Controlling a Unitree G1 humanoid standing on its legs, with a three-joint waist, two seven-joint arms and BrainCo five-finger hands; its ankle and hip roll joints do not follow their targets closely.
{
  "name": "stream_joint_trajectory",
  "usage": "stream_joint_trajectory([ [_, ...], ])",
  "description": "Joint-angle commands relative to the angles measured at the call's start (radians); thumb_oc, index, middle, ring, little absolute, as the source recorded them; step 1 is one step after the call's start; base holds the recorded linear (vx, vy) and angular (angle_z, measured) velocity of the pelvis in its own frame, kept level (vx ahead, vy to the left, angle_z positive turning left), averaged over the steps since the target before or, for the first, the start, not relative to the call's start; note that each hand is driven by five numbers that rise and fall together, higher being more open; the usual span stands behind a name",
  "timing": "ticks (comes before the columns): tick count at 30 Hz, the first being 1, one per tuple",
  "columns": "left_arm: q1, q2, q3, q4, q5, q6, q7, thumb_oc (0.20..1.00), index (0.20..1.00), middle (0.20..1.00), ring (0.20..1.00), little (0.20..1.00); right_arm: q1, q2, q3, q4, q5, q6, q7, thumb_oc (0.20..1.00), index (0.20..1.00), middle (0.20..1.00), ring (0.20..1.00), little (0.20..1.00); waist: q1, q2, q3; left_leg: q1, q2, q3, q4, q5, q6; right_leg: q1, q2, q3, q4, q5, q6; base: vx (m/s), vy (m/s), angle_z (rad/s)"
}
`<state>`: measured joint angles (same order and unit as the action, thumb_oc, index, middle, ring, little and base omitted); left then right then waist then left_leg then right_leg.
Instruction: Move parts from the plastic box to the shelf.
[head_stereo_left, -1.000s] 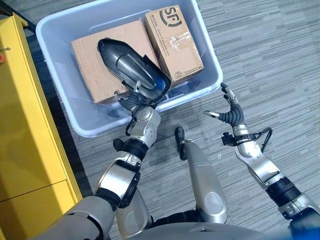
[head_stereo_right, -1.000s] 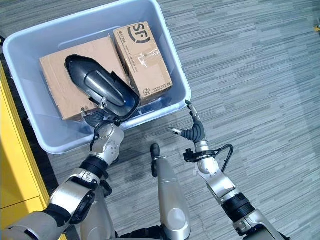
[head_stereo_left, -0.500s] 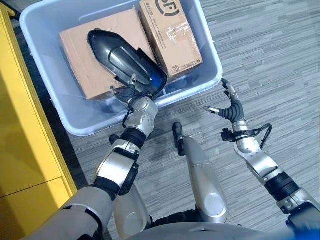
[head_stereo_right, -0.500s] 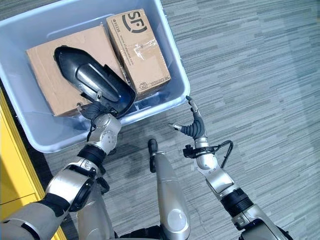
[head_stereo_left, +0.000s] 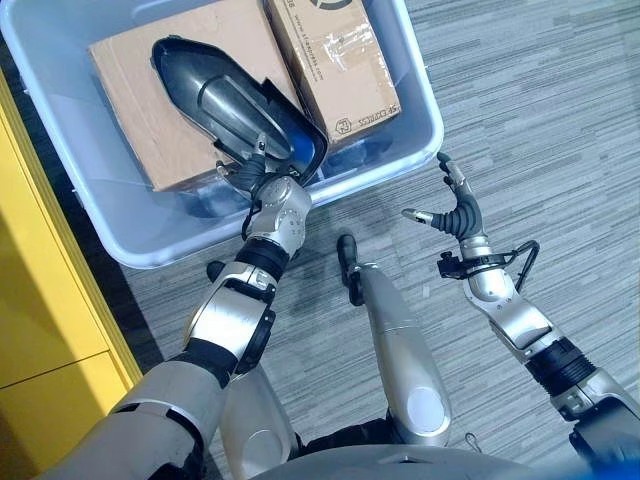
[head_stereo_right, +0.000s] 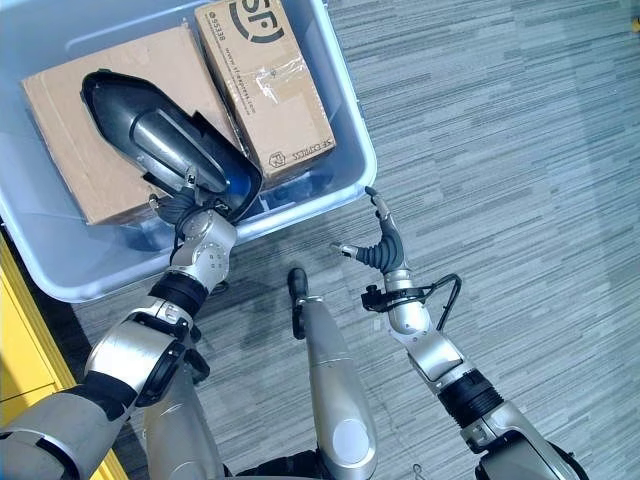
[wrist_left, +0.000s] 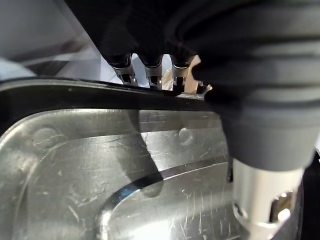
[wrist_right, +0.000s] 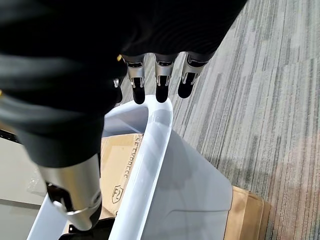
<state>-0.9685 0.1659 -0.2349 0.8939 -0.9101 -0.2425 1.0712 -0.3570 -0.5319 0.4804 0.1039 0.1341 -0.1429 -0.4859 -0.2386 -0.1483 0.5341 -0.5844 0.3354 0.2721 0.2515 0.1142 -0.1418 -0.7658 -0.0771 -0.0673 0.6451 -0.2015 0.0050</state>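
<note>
Grey striped carpet floor (head_stereo_left: 540, 110) under all. Dark glossy moulded plastic part (head_stereo_left: 230, 100) lay atop brown cardboard boxes (head_stereo_left: 130, 110) inside pale blue plastic box (head_stereo_left: 425, 130), left hand (head_stereo_left: 268, 190) spread at its near edge; lift not yet begun, yellow shelf (head_stereo_left: 40, 330) unfilled. Right hand (head_stereo_left: 455, 210) hovered spread, empty, outside the box. Since half a second back, the left hand's spread was unchanged.
</note>
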Motion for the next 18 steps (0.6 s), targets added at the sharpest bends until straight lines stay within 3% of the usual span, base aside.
stream_joint_trajectory([
  [1, 0.003, -0.037, -0.002, 0.069, -0.058, 0.051, -0.042, 1.000, 1.000, 1.000, 1.000, 1.000, -0.020, 0.000, -0.009, -0.067, 0.003, -0.010, -0.018, 1.000, 1.000, 1.000, 1.000, 1.000, -0.027, -0.079, -0.014, -0.115, 0.033, -0.032, 0.248, -0.099, -0.011, 0.035, -0.009, -0.089, -0.138, 0.120, 0.042, 0.00, 0.000, 0.00],
  [8, -0.021, -0.020, 0.004, 0.098, -0.081, 0.057, -0.062, 1.000, 1.000, 1.000, 1.000, 1.000, -0.024, 0.000, -0.003, -0.076, 0.010, 0.002, -0.017, 1.000, 1.000, 1.000, 1.000, 1.000, -0.031, -0.093, -0.014, -0.147, 0.035, -0.040, 0.265, -0.111, -0.011, 0.007, -0.006, -0.091, -0.129, 0.127, 0.044, 0.00, -0.010, 0.00],
  [14, -0.028, -0.012, -0.015, 0.087, -0.006, 0.078, -0.102, 1.000, 1.000, 1.000, 1.000, 1.000, -0.015, 0.000, 0.005, -0.085, 0.018, 0.001, -0.023, 1.000, 1.000, 1.000, 1.000, 1.000, -0.033, -0.101, -0.014, -0.186, 0.032, -0.052, 0.293, -0.125, -0.005, -0.028, -0.004, -0.093, -0.107, 0.129, 0.043, 0.01, -0.030, 0.01],
  [15, -0.027, -0.013, -0.017, 0.083, -0.024, 0.076, -0.114, 0.580, 0.580, 0.580, 0.580, 0.580, -0.014, 0.002, 0.005, -0.084, 0.016, -0.003, -0.024, 1.000, 1.000, 1.000, 1.000, 1.000, -0.033, -0.101, -0.014, -0.188, 0.031, -0.052, 0.293, -0.126, -0.004, -0.030, -0.004, -0.092, -0.107, 0.129, 0.043, 0.00, 0.000, 0.00],
  [16, -0.026, -0.015, -0.018, 0.084, -0.033, 0.075, -0.119, 0.548, 0.548, 0.548, 0.548, 0.548, -0.014, 0.004, 0.005, -0.082, 0.014, -0.005, -0.025, 1.000, 1.000, 1.000, 1.000, 1.000, -0.034, -0.101, -0.014, -0.189, 0.031, -0.052, 0.294, -0.126, -0.004, -0.030, -0.004, -0.092, -0.107, 0.129, 0.043, 0.00, 0.000, 0.00],
  [17, -0.024, -0.021, -0.018, 0.083, -0.049, 0.066, -0.124, 0.294, 0.294, 0.294, 0.294, 0.294, -0.014, 0.007, 0.006, -0.079, 0.013, -0.006, -0.029, 1.000, 1.000, 1.000, 1.000, 1.000, -0.033, -0.101, -0.014, -0.191, 0.031, -0.052, 0.296, -0.128, -0.004, -0.032, -0.005, -0.092, -0.104, 0.129, 0.043, 0.00, 0.000, 0.00],
  [18, -0.023, -0.024, -0.019, 0.081, -0.062, 0.061, -0.123, 0.200, 0.200, 0.200, 0.200, 0.200, -0.015, 0.007, 0.005, -0.079, 0.015, -0.006, -0.029, 1.000, 1.000, 1.000, 1.000, 1.000, -0.033, -0.101, -0.014, -0.192, 0.031, -0.052, 0.297, -0.130, -0.003, -0.034, -0.006, -0.092, -0.103, 0.128, 0.043, 0.00, 0.000, 0.00],
])
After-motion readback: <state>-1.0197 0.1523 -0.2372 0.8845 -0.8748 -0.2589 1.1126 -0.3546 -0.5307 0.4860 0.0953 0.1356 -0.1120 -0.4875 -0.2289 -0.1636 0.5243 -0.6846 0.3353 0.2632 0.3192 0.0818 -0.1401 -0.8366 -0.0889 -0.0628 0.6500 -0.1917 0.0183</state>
